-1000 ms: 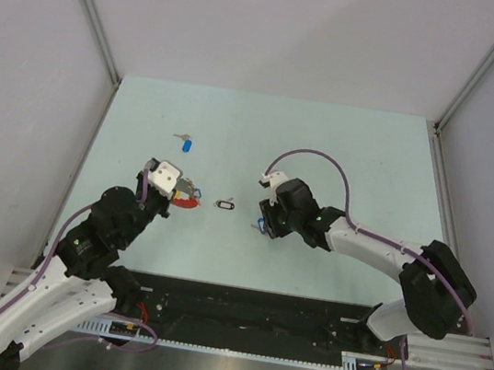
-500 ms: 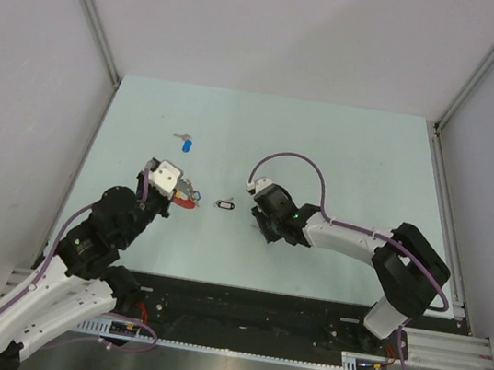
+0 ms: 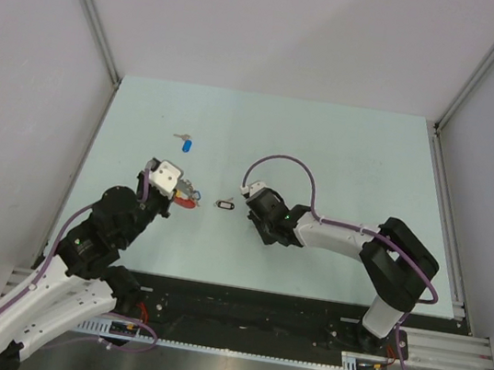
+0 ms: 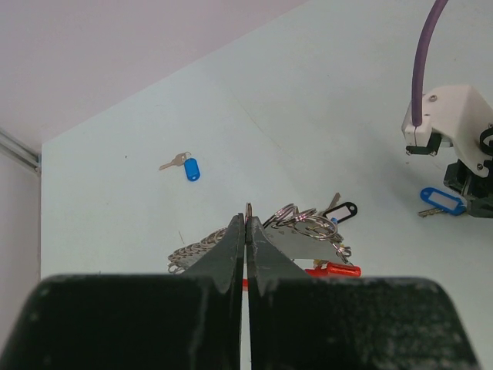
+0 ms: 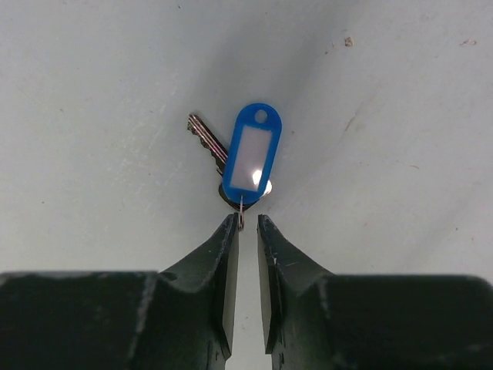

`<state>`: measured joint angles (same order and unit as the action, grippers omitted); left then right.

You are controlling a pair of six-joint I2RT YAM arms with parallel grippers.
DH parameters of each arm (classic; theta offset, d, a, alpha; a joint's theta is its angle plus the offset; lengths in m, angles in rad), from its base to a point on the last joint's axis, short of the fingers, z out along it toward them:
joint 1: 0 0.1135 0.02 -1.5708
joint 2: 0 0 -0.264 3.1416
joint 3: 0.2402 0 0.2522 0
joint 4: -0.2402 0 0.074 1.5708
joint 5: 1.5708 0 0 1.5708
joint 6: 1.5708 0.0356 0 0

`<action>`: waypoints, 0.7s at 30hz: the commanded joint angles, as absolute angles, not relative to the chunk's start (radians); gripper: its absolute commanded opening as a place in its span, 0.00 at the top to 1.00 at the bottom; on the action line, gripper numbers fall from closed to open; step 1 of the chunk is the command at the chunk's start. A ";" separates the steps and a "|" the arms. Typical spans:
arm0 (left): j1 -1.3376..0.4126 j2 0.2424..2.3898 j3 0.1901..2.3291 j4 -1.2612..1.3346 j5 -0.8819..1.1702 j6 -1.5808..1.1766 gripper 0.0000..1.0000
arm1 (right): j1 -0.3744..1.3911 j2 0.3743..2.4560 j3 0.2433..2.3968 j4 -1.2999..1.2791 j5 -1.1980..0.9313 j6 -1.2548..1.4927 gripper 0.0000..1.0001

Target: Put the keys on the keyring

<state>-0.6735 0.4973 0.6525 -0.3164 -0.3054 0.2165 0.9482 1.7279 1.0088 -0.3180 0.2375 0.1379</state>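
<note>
The right claw (image 5: 246, 222) has moved in on the key with the blue tag (image 5: 251, 156), which lies flat on the table (image 5: 400, 108), and its jaws are narrowing, not yet together, around the tag's small wire loop, while the left claw (image 4: 246, 223) stays clamped on the keyring (image 4: 308, 229), so a pick-up seems near.
</note>
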 commanded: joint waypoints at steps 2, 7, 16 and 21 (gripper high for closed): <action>-0.667 0.496 0.670 -0.276 -0.284 0.199 1.00 | 0.960 1.726 1.051 -0.337 0.291 0.146 0.86; -0.669 0.502 0.667 -0.276 -0.285 0.202 1.00 | 0.965 1.730 1.051 -0.334 0.293 0.138 1.00; -0.667 0.520 0.670 -0.275 -0.267 0.207 1.00 | 0.973 1.717 1.049 -0.336 0.313 0.118 1.00; -0.667 0.537 0.669 -0.278 -0.148 0.224 0.99 | 0.985 1.657 1.046 -0.338 0.339 0.057 1.00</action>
